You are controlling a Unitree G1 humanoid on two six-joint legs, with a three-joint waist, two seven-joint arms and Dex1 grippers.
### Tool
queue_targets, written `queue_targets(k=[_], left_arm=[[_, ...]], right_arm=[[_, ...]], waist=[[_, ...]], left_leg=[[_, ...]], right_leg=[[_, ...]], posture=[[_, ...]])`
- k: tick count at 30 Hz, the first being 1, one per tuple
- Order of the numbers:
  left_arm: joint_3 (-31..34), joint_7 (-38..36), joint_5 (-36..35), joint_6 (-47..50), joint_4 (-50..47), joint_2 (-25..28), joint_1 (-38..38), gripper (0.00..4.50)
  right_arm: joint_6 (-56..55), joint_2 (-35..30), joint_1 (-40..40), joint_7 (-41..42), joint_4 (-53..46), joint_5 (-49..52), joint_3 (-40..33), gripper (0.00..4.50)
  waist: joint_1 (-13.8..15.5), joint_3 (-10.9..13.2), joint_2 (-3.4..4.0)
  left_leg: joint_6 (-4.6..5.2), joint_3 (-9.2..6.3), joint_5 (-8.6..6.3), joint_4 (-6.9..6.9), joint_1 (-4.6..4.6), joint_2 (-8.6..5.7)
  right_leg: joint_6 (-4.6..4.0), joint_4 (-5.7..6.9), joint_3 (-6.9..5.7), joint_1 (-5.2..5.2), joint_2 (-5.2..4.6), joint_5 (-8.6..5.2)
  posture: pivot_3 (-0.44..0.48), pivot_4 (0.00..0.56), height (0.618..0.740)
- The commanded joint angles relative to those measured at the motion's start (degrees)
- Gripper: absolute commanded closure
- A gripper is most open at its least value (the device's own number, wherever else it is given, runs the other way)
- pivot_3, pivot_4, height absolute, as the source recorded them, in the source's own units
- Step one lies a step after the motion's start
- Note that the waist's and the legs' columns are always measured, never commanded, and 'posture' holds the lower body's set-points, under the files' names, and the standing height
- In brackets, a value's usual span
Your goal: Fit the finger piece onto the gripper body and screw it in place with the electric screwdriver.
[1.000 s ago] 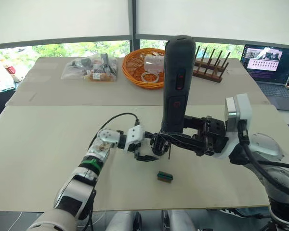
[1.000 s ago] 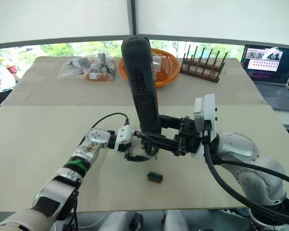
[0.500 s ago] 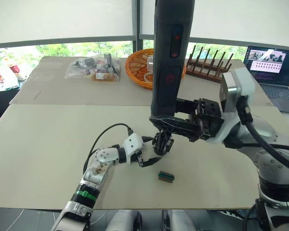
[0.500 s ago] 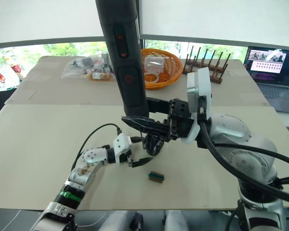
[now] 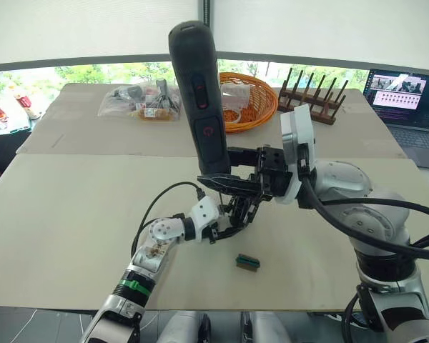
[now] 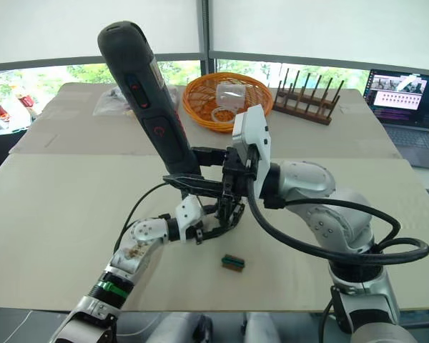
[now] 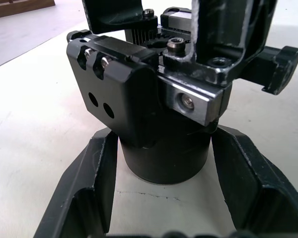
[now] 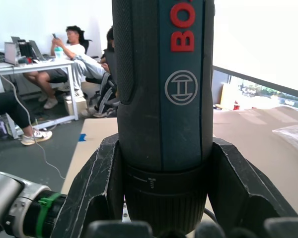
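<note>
The black pen-shaped electric screwdriver (image 5: 200,107) is looking rigid and top-heavy, best gripped low on its barrel, where the right gripper (image 8: 164,208) fingers are pinching it; at frame centre, the left gripper (image 7: 159,198) fingers are clasping the stiff chunky black gripper body (image 7: 149,104) by its round base on the desk (image 5: 71,214); the left wrist view is showing its screws, the eye views the tilted tool.

red "bo…" + round logo on electric screwdriver (image 8: 164,99).

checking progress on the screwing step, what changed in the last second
The right gripper kept its hold on the screwdriver, which went from upright to leaning toward the robot's left. The left gripper stayed around the gripper body on the table. The small green block lies where it was.
</note>
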Motion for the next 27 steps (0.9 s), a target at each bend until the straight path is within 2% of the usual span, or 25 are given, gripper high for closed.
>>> queue_targets(k=[1,27], left_arm=[[-0.6,-0.2,-0.2,-0.7,0.5,-0.1,-0.3,2.2],[-0.4,-1.0,-1.0,-1.1,-0.4,1.5,0.4,2.2]], right_arm=[[-2.9,0.9,-1.2,1.2,-1.3,-1.2,-1.5,2.59],[-4.6,2.0,1.3,4.8,0.5,-8.6,-1.3,2.59]], waist=[[0.0,0.0,0.0],[-0.6,0.0,0.0]], left_leg=[[0.0,0.0,0.0,0.0,0.0,0.0],[-0.03,0.0,0.01,-0.03,0.01,0.0]], right_leg=[[0.0,0.0,-0.01,-0.01,0.01,0.0],[0.0,0.0,-0.03,-0.03,0.06,0.0]], posture=[[0.0,0.15,0.74],[0.0,0.15,0.74]])
